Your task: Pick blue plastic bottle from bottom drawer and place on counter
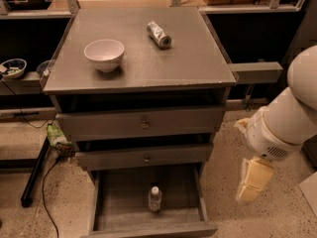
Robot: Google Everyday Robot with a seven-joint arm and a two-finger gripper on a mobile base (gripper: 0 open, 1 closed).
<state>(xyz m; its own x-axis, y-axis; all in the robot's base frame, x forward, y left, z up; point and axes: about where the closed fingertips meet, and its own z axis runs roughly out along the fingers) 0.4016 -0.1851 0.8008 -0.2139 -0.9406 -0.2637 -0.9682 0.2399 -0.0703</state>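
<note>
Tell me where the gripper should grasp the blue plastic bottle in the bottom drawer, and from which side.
On the blue plastic bottle, probably the body just below the cap, coming down from above: it stands upright mid-floor in the bottom drawer, whose tall walls bar a sideways approach. The gripper hangs off to the right, outside the drawer.
</note>
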